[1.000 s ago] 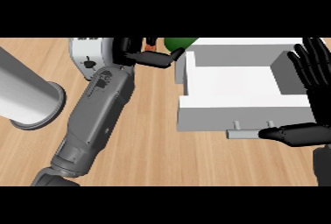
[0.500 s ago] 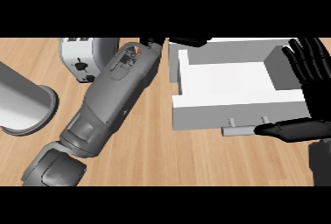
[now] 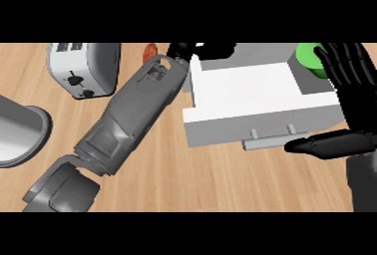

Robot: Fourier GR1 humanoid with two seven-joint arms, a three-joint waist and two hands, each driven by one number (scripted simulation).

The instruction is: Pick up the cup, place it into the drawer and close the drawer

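The green cup [image 3: 307,61] shows at the far right corner of the open white drawer [image 3: 250,87], partly hidden behind my right hand's fingers; whether it rests inside cannot be told. My left hand [image 3: 197,50] is at the drawer's far left corner, cut by the view's upper edge, with nothing in it. Its grey forearm runs up from the lower left. My right hand [image 3: 352,84] stands open at the right edge, fingers up beside the drawer's right wall, thumb by the front corner. The drawer's handle [image 3: 269,142] faces me.
A silver toaster [image 3: 85,67] stands at the upper left. A large grey pot [image 3: 18,129] sits at the left edge. A small reddish thing [image 3: 149,50] peeks out behind my left forearm. Wooden counter lies in front of the drawer.
The cup has left my left hand and now shows at the drawer's far right corner. My left arm reached further over the drawer's left side. The right hand barely moved.
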